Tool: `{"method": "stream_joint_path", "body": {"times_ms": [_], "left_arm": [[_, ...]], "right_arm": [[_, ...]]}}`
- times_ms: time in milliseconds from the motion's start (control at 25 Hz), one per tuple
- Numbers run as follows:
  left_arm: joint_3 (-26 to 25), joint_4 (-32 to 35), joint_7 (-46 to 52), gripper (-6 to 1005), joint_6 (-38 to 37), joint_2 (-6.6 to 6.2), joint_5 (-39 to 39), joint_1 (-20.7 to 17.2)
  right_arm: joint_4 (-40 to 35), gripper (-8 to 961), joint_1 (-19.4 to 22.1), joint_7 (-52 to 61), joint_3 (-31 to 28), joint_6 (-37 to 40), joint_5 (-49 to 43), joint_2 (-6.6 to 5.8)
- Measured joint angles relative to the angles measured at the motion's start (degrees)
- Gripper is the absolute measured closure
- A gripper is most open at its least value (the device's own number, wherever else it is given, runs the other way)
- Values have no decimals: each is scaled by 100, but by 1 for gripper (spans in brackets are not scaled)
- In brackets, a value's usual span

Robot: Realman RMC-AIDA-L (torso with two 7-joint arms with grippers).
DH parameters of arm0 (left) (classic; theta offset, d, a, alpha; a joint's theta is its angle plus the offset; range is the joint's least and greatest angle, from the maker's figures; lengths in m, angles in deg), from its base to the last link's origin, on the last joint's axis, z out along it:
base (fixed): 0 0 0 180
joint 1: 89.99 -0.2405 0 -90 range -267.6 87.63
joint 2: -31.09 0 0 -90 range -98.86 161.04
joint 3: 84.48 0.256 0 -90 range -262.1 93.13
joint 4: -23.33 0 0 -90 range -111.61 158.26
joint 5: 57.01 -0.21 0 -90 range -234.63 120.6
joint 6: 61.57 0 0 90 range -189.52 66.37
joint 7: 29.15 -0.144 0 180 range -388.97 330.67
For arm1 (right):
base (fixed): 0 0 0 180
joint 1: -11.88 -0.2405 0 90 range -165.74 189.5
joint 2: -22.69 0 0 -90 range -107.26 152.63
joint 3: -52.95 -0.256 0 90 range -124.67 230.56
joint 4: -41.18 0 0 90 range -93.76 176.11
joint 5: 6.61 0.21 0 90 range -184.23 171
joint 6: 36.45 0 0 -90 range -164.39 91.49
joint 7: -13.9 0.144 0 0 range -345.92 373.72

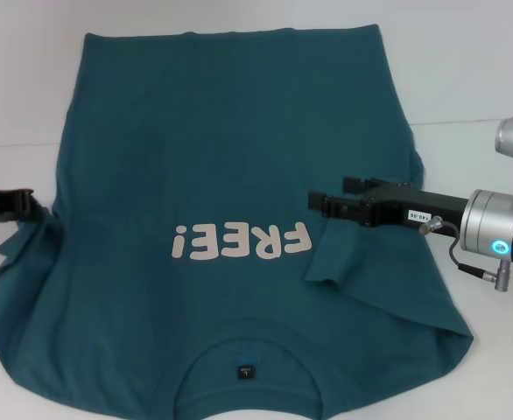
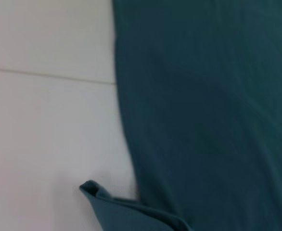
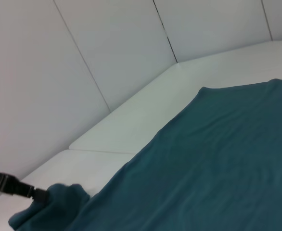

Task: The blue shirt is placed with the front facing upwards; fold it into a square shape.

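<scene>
While one sleeve is being pinched shut | large teal-blue cotton T-shirt (image 1: 213, 175) is being folded inward by left gripper (image 1: 31, 206) | lifts should be kept level.

**Count on the table**

I count one blue shirt (image 1: 230, 175) lying on one white table (image 1: 467, 87). One "FREE!" print (image 1: 243, 241) sits mid-shirt, one neck label (image 1: 245, 372) at its collar. Two grippers: left gripper (image 1: 29, 203) and right gripper (image 1: 313, 201), one at each shirt side.

Your right claw (image 1: 319, 203) reaches in level from the counter's right edge; your left claw (image 1: 27, 206) sits at the left edge, fingers pinched
</scene>
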State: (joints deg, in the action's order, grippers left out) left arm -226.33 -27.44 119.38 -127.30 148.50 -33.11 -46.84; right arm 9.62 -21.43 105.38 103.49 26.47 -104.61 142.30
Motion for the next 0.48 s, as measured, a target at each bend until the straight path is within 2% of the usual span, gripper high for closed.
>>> {"method": "stream_joint_path", "body": {"times_ms": [480], "left_arm": [[10, -682, 137, 960, -536, 201, 10, 28]], "right_arm": [[45, 12, 10, -58, -1, 0, -10, -1]]}}
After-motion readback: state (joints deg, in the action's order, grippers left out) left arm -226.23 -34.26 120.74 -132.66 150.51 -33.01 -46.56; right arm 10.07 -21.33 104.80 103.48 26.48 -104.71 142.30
